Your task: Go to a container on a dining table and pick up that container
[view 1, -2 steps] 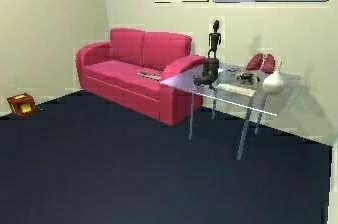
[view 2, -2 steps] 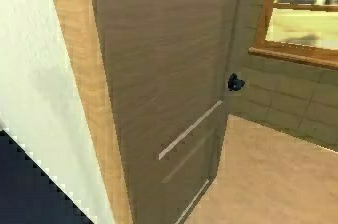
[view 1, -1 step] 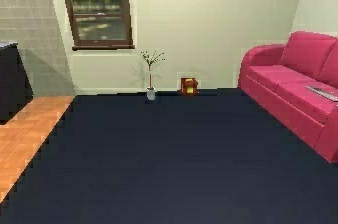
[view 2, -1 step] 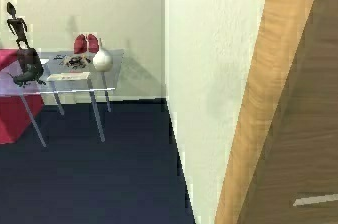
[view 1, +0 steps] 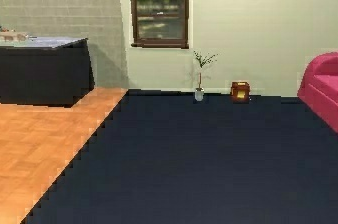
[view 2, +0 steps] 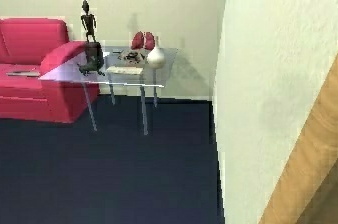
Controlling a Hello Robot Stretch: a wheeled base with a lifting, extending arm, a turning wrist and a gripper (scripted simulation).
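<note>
Entry: dark counter at ten o'clock in my forward view, beyond the wood floor (view 1: 27, 140). Small pale things (view 1: 7, 36) lie on top; I cannot pick out the container. Whether my gripper grasps anything, I cannot tell.

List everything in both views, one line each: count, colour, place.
sofa: one, pink-red, arm side view's left
glass table: one, clear, beside the sofa
statue: one, dark, on the glass table
vase: one, white, on the glass table
round thing: one, red, beside the vase
counter: one, black, forward view's left
plant: one, green, at the far wall
small box: one, red-brown, floor beside plant
window: one, dark-framed, far wall
carpet: one, dark blue, floor
</note>
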